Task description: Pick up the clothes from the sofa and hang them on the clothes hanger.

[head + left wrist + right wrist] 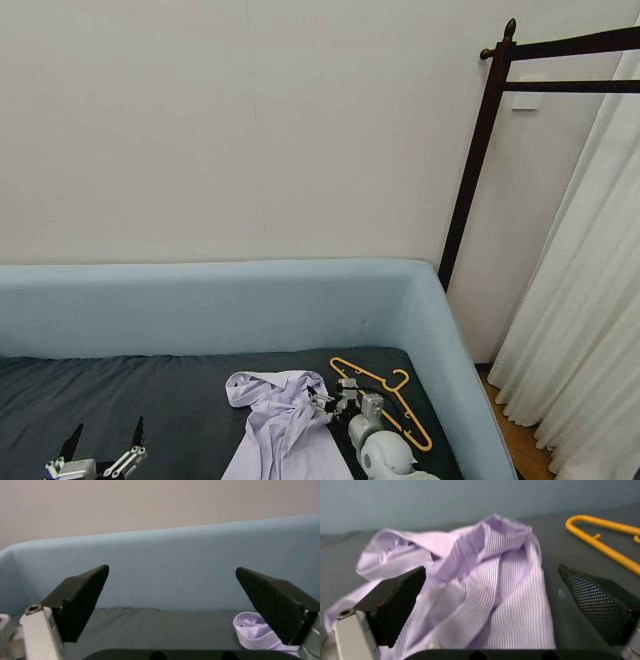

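My right gripper (322, 402) hangs low over the sofa's dark seat cushion (130, 400). It is released, its two black fingers (395, 607) spread wide above the lilac striped shirt (285, 420). That shirt lies crumpled on the cushion, its collar end bunched toward the backrest. My fingertips sit at its right edge; whether they touch the cloth I cannot tell. Off to my left, well apart from the shirt, my left gripper (107, 430) hovers over bare cushion, likewise spread open and holding nothing. Just beside the shirt, toward the sofa arm (455, 360), an orange hanger (385, 392) lies flat, and my right wrist crosses over part of it. Farther back rises the pale blue backrest (200, 305). Beyond the sofa arm a dark wooden clothes rack (478, 160) stands against the wall (250, 120), with a white curtain (590, 330) beside it.
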Motion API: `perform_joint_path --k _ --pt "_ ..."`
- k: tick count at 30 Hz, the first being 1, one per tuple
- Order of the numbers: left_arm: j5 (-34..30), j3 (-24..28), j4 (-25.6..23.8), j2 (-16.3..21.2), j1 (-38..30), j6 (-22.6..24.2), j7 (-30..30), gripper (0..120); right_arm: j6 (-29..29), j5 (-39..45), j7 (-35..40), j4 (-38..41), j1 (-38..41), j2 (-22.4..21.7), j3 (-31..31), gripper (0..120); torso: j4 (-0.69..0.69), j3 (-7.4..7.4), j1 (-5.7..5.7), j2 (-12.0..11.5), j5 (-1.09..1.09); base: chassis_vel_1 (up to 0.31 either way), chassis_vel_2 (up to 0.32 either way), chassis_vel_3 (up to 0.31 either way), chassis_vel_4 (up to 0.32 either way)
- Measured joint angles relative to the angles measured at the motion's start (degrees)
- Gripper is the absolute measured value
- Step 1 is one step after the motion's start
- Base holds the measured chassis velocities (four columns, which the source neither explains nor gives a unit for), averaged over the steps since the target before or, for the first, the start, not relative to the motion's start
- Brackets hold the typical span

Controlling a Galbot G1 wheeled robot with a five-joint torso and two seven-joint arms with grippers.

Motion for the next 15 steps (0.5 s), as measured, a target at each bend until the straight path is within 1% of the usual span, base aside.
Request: perform_joint_path --k 5,6,7,8,9,11,12,15 --pt "0.0 -0.7 0.3 0.3 0.1 -0.7 -0.1 100 1.3 -4.4 0.0 -2.0 -1.2 1.2 -0.2 100 -0.02 0.0 0.0 0.0 0.01 0.0 0.0 0.0 0.0" --pt "0.0 -0.7 0.4 0.2 0.0 -0.9 -0.1 100 1.4 -5.1 -0.1 -2.0 -1.4 1.3 -0.2 96 -0.02 0.0 0.0 0.0 0.01 0.0 0.0 0.0 0.0" --pt "0.0 -0.7 0.4 0.2 0.0 -0.9 -0.1 100 1.4 -5.1 -0.1 -2.0 -1.4 1.3 -0.2 96 -0.02 0.0 0.0 0.0 0.01 0.0 0.0 0.0 0.0" --pt "0.0 -0.7 0.5 0.2 0.0 -1.0 -0.1 100 1.4 -5.4 -0.2 -2.0 -1.6 1.4 -0.2 93 -0.02 0.0 0.0 0.0 0.01 0.0 0.0 0.0 0.0" --pt "0.1 -0.6 0.7 0.2 0.0 -1.3 -0.2 100 1.5 -6.0 -0.6 -2.1 -1.8 1.6 0.0 87 -0.01 0.0 -0.01 0.0 0.01 0.0 0.0 0.0 0.0" --pt "0.2 -0.5 1.1 0.2 -0.2 -1.5 -0.3 100 1.8 -6.7 -0.9 -2.1 -2.2 2.0 0.0 79 -0.02 0.0 -0.01 0.0 0.01 0.0 0.0 0.0 0.0" --pt "0.2 -0.5 1.1 0.2 -0.2 -1.5 -0.3 100 1.8 -6.7 -0.9 -2.1 -2.2 2.0 0.0 79 -0.02 0.0 -0.01 0.0 0.01 0.0 0.0 0.0 0.0" --pt "0.2 -0.3 1.6 0.5 -0.6 -1.8 -0.4 100 2.8 -8.4 -1.3 -2.4 -2.5 2.4 0.2 66 -0.01 0.0 -0.01 0.0 0.02 0.0 0.0 0.0 0.0"
